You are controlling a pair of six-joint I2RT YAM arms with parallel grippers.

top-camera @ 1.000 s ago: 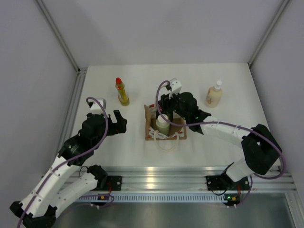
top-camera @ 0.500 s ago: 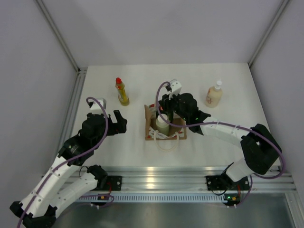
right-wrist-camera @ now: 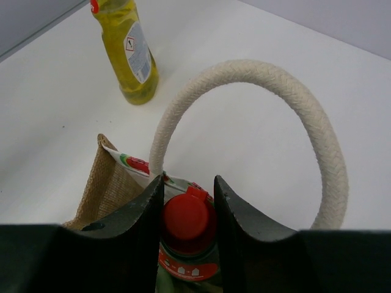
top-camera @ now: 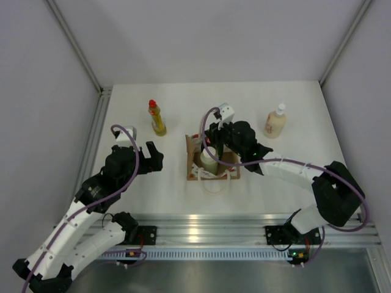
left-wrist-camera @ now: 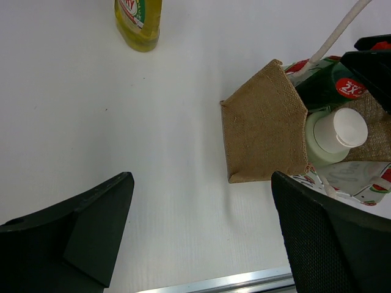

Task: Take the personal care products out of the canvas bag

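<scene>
The canvas bag (top-camera: 193,156) stands mid-table, also in the left wrist view (left-wrist-camera: 263,122) and the right wrist view (right-wrist-camera: 107,189). My right gripper (top-camera: 212,139) (right-wrist-camera: 187,188) reaches into it, fingers shut on the red cap of the dark green bottle (right-wrist-camera: 186,223) (left-wrist-camera: 330,85). The pale bottle with white cap (top-camera: 209,161) (left-wrist-camera: 335,131) stands upright in the bag beside it. The slim yellow bottle (top-camera: 157,119) (right-wrist-camera: 128,55) stands on the table, far left of the bag. The cream bottle (top-camera: 275,122) stands at the far right. My left gripper (top-camera: 151,157) (left-wrist-camera: 200,183) is open and empty, left of the bag.
One cream loop handle (right-wrist-camera: 244,67) arches over my right gripper's fingers; the other (top-camera: 214,183) lies on the table in front of the bag. White walls enclose the table, and an aluminium rail (top-camera: 201,223) runs along its near edge.
My right gripper has shifted slightly over the bag's far side. The left arm and the bottles on the table have not moved.
</scene>
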